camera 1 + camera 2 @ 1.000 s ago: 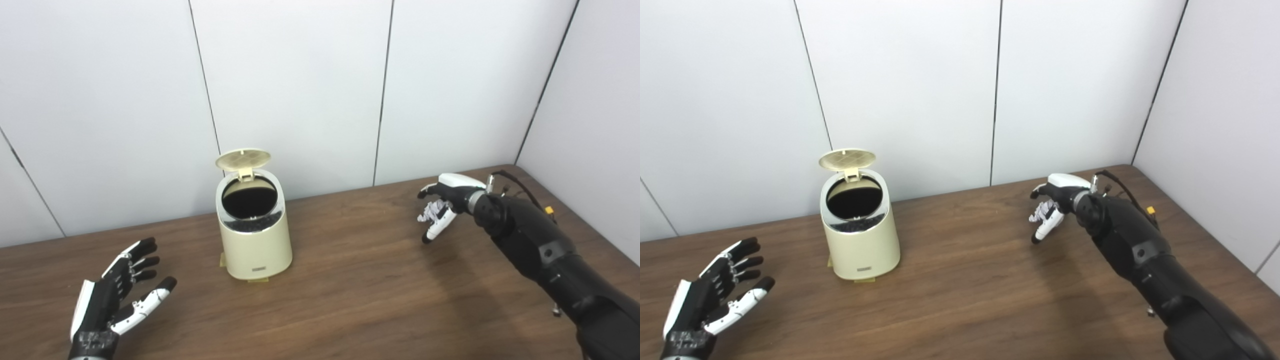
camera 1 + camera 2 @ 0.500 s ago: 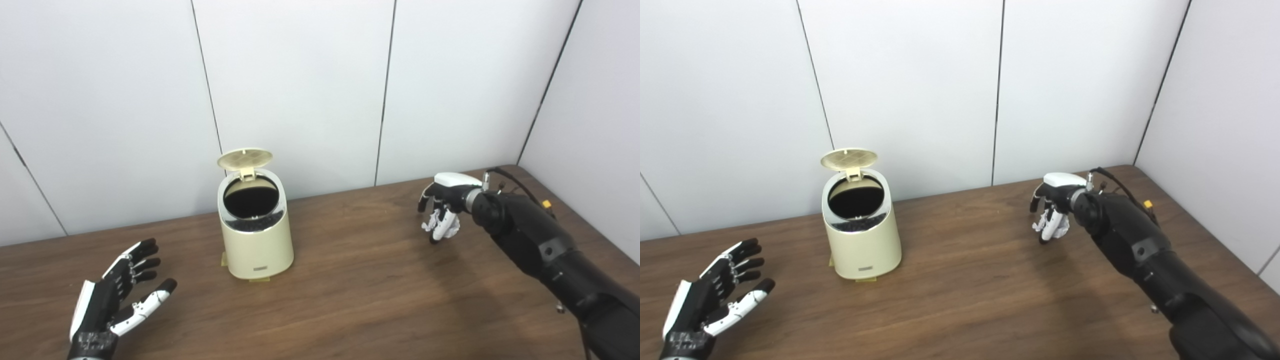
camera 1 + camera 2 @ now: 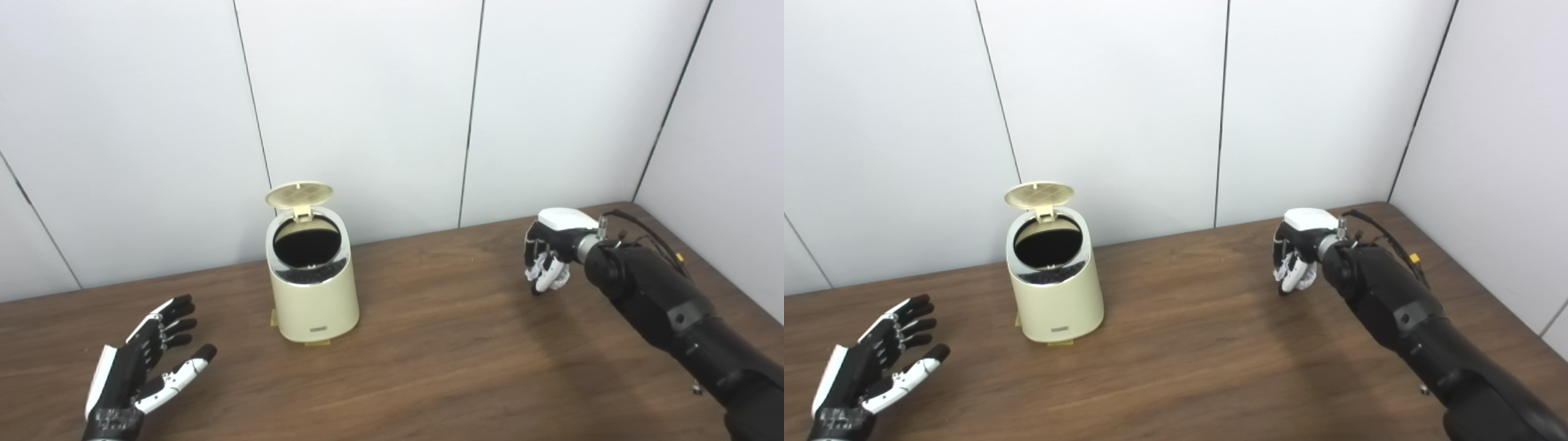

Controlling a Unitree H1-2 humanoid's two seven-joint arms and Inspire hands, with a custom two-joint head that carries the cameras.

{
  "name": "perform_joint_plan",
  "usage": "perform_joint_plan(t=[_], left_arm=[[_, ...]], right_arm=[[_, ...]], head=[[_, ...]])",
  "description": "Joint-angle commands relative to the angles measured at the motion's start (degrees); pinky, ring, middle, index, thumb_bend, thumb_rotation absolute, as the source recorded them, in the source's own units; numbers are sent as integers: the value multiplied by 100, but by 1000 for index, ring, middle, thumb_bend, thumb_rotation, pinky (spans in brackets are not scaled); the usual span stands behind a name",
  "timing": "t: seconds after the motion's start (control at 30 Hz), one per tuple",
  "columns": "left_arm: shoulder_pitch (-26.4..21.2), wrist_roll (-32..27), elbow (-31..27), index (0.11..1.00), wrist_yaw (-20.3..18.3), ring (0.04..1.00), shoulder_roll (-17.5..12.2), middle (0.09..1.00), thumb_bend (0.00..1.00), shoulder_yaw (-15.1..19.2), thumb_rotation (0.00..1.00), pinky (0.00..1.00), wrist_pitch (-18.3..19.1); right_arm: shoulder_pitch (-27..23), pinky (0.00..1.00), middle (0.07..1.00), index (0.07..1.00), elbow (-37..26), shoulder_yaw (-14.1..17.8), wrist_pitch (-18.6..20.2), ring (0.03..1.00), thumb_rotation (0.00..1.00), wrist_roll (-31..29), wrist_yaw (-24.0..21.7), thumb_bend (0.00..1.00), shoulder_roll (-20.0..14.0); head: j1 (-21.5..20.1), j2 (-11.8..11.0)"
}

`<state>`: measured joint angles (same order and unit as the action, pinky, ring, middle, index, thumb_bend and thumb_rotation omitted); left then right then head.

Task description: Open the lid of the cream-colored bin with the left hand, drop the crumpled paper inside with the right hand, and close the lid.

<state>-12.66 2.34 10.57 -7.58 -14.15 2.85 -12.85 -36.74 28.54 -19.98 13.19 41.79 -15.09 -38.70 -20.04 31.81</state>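
right robot hand (image 3: 547,254) pinching crumpled paper (image 3: 549,280); left robot hand (image 3: 144,367) spread (bin (image 3: 313,288) lid (image 3: 299,193) up).

Cream bin (image 3: 1056,300) upright on bench (image 3: 1176,367), lid (image 3: 1039,195) raised; right robot hand (image 3: 1295,263) curled around crumpled paper (image 3: 1301,278) (left robot hand (image 3: 870,373) spread, empty).

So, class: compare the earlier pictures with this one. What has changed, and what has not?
The right hand curled its fingers shut on the crumpled paper. The left hand stayed open on the table; the bin kept its lid up.
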Motion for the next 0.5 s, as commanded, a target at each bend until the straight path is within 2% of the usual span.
perform_joint_plan(t=[0.0, 0.03, 0.07, 0.2, 0.3, 0.47], left_arm=[[-209, -55, -114, 868, 9, 792, -100, 839, 670, 31, 273, 743, -168], [-206, -35, -125, 866, 15, 791, -103, 839, 670, 27, 273, 740, -167], [-206, -19, -134, 864, 21, 787, -102, 837, 674, 23, 283, 748, -163], [-202, -2, -184, 863, 30, 793, -84, 840, 674, 10, 288, 766, -95], [-214, 27, -164, 861, 53, 798, -61, 841, 674, -4, 273, 778, -102], [-250, -7, -58, 856, 28, 800, -32, 840, 669, -43, 243, 766, -230]], right_arm=[[-149, 333, 452, 510, -64, 178, -39, 396, 0, 75, 356, 520, -159], [-146, 330, 447, 513, -161, 186, -44, 392, 0, 82, 378, 519, -165], [-151, 408, 487, 491, -250, 206, -74, 431, 0, 62, 380, 520, -172], [-169, 470, 503, 478, -633, 298, -220, 437, 0, -25, 307, 521, -206], [-188, 440, 471, 503, -1039, 336, -350, 395, 0, 26, 286, 519, -230], [-342, 514, 471, 497, -1721, 294, -313, 402, 0, 167, -40, 521, -205]], head=[[-1, 7], [-1, 7], [-1, 7], [5, 17], [30, 16], [94, -3]])
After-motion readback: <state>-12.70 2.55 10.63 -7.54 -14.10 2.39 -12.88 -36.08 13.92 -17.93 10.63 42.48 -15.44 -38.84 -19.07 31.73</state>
